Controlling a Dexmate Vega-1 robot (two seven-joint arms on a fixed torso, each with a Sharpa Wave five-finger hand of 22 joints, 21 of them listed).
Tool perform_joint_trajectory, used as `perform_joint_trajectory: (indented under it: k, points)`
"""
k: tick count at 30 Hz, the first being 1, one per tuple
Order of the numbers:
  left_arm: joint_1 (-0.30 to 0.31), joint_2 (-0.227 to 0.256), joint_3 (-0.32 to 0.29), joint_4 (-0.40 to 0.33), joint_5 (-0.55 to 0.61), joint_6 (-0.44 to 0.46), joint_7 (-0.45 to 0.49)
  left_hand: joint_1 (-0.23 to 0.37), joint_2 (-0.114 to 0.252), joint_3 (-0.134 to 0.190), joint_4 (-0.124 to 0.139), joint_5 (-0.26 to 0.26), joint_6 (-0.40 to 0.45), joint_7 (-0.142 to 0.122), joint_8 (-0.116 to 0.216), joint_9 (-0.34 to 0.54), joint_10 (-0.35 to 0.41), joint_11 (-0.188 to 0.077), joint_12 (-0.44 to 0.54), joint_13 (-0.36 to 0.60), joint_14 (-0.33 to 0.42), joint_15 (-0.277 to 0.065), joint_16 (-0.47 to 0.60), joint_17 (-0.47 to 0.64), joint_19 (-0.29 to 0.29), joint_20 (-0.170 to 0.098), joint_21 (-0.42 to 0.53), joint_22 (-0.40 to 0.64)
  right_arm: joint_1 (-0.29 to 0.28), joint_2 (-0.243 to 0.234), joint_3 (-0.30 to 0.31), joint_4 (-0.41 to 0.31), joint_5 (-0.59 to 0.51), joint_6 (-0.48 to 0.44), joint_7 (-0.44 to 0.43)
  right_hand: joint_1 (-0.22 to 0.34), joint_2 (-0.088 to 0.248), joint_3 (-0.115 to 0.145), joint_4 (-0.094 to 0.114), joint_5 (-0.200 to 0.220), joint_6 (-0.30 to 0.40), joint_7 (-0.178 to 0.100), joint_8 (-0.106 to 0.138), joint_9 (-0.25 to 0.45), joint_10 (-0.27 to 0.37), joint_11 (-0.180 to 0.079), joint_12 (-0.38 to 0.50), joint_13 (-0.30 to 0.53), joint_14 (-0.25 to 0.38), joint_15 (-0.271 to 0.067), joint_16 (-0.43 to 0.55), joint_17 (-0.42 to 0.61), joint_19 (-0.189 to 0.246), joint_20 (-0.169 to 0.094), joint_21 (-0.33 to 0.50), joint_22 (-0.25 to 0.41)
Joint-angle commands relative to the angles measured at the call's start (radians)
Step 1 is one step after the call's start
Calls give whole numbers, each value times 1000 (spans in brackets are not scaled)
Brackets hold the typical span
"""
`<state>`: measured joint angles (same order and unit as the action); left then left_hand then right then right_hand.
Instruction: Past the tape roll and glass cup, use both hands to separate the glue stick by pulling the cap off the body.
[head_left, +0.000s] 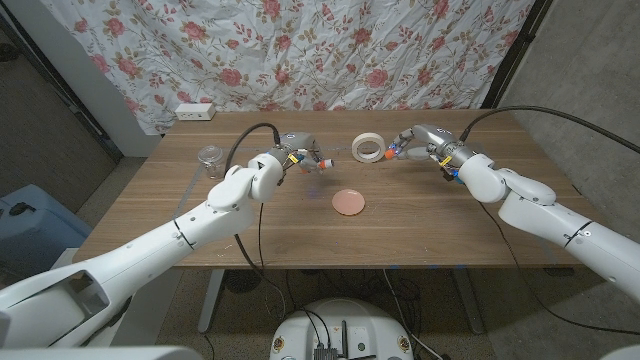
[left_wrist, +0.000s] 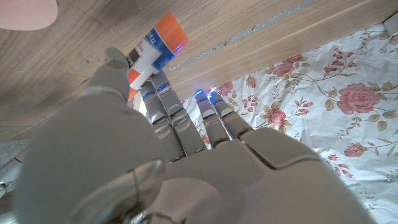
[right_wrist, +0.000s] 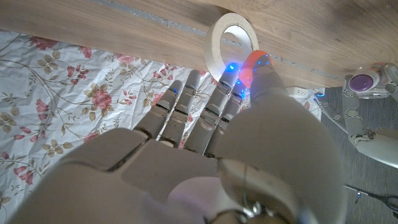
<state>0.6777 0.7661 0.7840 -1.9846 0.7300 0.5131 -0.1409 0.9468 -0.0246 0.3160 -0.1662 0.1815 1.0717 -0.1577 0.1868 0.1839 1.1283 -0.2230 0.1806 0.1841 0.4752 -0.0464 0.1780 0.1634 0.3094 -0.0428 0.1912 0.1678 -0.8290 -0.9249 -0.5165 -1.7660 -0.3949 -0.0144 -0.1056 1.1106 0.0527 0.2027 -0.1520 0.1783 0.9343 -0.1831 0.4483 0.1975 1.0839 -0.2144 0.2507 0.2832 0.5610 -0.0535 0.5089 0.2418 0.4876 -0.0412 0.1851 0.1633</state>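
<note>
- Head view: the left hand (head_left: 292, 157) is raised over the far middle of the wooden table (head_left: 420, 230), its fingers clasped around the glue stick body (head_left: 322, 163), whose end pokes out toward the middle. The right hand (head_left: 425, 141) is near the far edge, pinching a small orange cap (head_left: 390, 154) at its fingertips, just beside the tape roll (head_left: 368, 148). Body and cap are well apart, with the tape roll between them. A glass cup (head_left: 211, 160) stands toward the left side of the table, and a pink round disc (head_left: 349, 202) lies nearer the middle. A floral cloth (head_left: 330, 50) hangs behind the table.
- Left wrist view: the left hand (left_wrist: 168, 155) grips the glue stick body (left_wrist: 155, 53) between thumb and fingers; the body is white with blue lettering and an orange end, tilted above the table.
- Right wrist view: the right hand (right_wrist: 211, 149) pinches the orange cap (right_wrist: 252, 65) between thumb and fingertips, close beside the tape roll (right_wrist: 231, 37), which stands on its edge on the table.
</note>
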Motion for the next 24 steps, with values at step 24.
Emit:
perform_joint_trajectory:
  k: [24]
  points:
    - [18, 22, -15, 29, 87, -13, -44, 11, 24, -3, 4, 6, -4, -13, 4, 4, -9, -1, 5, 2, -2, -138, -2, 0, 0, -64, -3, 1, 32, -57, -66, -30, -148, -152, 145, 3, 17, -1, 1, 8, 28, -33, 3, 4, -10, -4, -6, 5, 10, -155, -9, 1, 3, -8, -1, 1]
